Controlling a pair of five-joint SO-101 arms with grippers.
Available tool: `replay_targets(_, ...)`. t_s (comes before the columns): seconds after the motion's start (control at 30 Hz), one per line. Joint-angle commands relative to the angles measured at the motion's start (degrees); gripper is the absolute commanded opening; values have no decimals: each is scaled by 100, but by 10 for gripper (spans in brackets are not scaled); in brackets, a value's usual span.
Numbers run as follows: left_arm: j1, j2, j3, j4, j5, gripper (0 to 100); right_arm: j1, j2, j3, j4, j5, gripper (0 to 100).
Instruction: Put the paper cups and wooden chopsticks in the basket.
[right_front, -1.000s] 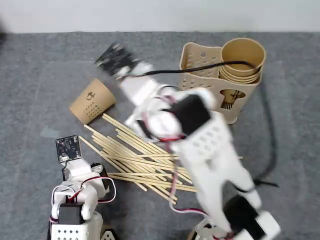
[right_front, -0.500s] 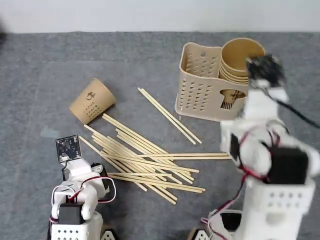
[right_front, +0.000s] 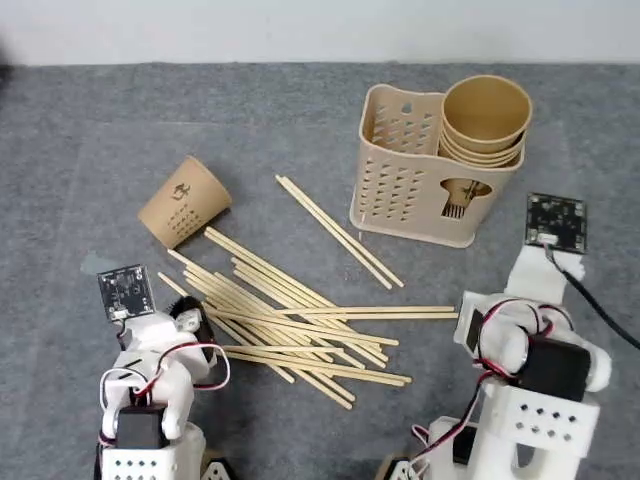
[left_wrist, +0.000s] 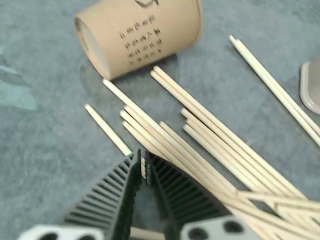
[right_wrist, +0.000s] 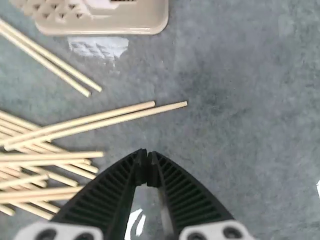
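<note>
Lower left of the overhead frame, the left gripper (left_wrist: 143, 162), jaws nearly closed, hangs over the scattered wooden chopsticks (right_front: 290, 318), below a paper cup (right_front: 184, 201) lying on its side. Lower right, the right gripper (right_wrist: 146, 159) is closed, empty. Upper right, the basket (right_front: 400, 185) holds stacked paper cups (right_front: 487, 115).

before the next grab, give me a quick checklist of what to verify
1. Left end effector open for a grasp: not ok, shut at the ends of the chopsticks.
2. Right end effector open: not ok, shut over bare mat.
3. basket upright, one compartment free: ok; stacked cups fill the other.
4. Loose paper cup clear of the pile: cannot tell; stick tips end right by it.
5. Sticks lying singly: not ok, they overlap.
</note>
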Motion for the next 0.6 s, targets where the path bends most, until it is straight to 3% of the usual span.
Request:
replay_targets(0.0,-229,9,-409,-264,-26,15,57,-57,9,-84,-325,11)
replay_targets(0.1,-229,9,-848,-290,-325,15,57,-57,9,-92,-343,11)
replay_targets(0.27,-255,9,-1464,-633,-2119,15,57,-66,149,-66,-352,9)
replay_targets(0.57,-396,53,-2624,-774,-3807,22,66,-110,905,-444,-316,9)
